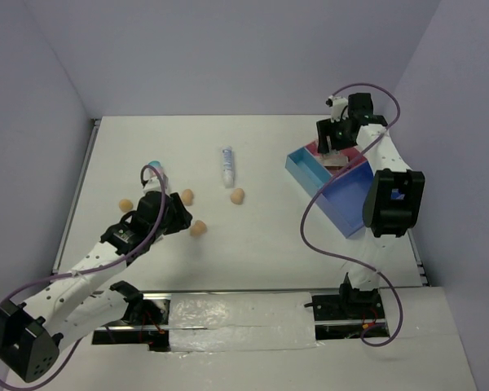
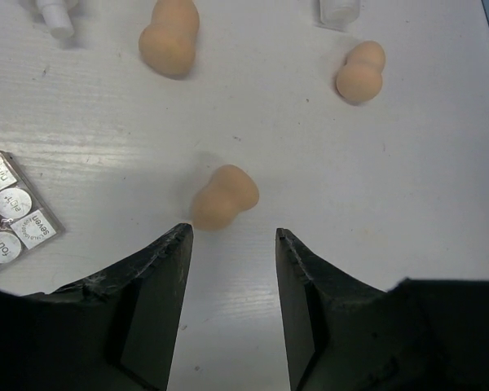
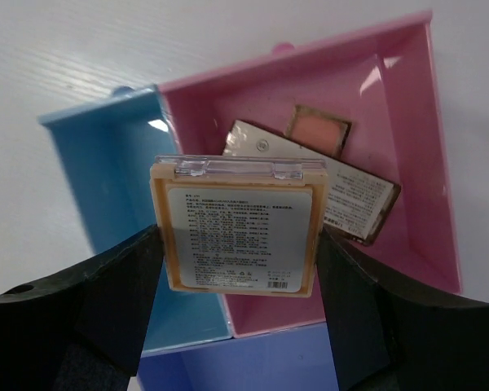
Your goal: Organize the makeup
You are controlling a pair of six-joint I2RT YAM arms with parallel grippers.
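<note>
Item: palette (image 3: 240, 232), clamped in right end effector (image 3: 236, 277) above pink compartment (image 3: 399, 106); left end effector (image 2: 232, 244) jaws apart, sponge (image 2: 224, 198) just ahead; risk: off-centre release may tip palette onto divider (image 3: 165, 114).

Peach sponges (image 2: 224, 196) scattered; palette (image 3: 243, 232) above tray (image 3: 416, 163)

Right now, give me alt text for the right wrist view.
The right fingers grip a flat peach-rimmed palette, label side up, over the tray's pink compartment. Two more palettes lie inside it; a blue compartment adjoins on the left.
</note>
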